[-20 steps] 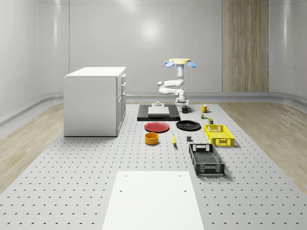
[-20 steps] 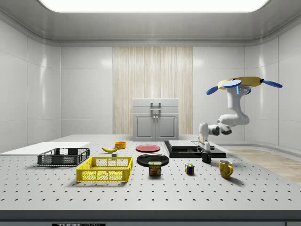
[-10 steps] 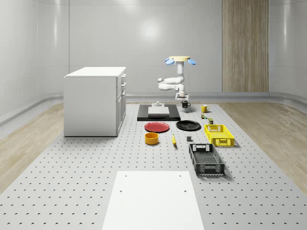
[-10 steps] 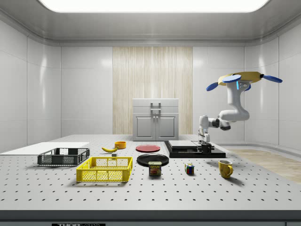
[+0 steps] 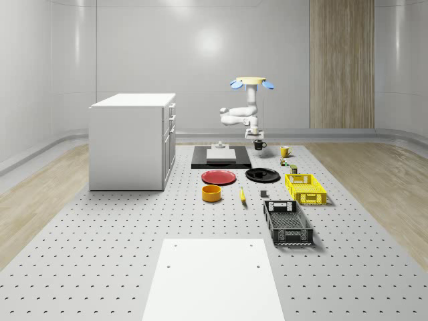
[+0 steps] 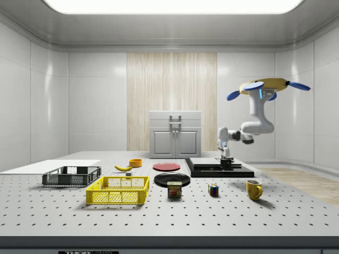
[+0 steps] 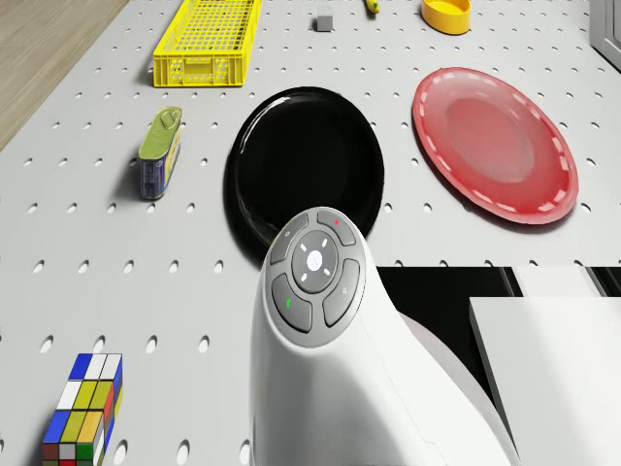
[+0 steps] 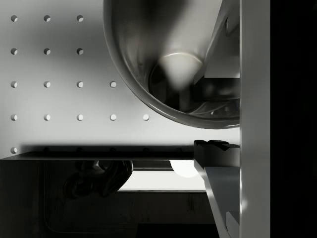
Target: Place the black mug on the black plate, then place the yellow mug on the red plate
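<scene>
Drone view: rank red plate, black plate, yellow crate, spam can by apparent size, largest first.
1. red plate and black plate: close in apparent size, so no firm ranking; part of the black plate sits behind the arm.
2. yellow crate: cut off by the frame and farther away, so its true rank is unsure.
3. spam can.

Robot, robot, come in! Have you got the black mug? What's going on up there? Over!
Drone hovering past the table's far end. Gripper shut on black mug, mug lifted off the table. Black plate bare, nothing in the way. Yellow mug waiting.
</scene>
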Robot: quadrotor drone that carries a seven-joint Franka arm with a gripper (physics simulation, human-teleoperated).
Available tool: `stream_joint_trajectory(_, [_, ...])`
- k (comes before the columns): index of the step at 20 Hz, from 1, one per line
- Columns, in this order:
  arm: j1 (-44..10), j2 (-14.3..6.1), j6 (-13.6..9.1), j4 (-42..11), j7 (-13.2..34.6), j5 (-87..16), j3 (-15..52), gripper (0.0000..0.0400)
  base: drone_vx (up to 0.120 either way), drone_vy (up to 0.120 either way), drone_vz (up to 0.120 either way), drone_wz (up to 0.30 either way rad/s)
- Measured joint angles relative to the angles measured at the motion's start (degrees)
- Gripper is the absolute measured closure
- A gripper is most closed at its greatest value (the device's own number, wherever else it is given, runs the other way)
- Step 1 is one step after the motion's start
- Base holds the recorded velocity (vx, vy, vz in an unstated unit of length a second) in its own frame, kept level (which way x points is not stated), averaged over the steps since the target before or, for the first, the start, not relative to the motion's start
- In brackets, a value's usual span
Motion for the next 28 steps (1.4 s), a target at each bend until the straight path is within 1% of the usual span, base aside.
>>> stream_joint_trajectory(4, [-0.2,-0.4,0.4,0.0,0.1,0.3,0.2,0.029,0.12,-0.11,0.0,0.0])
stream_joint_trajectory(28, [-0.9,-2.7,2.5,0.2,0.8,1.3,0.7,0.029,0.12,0.0,0.0,0.0])
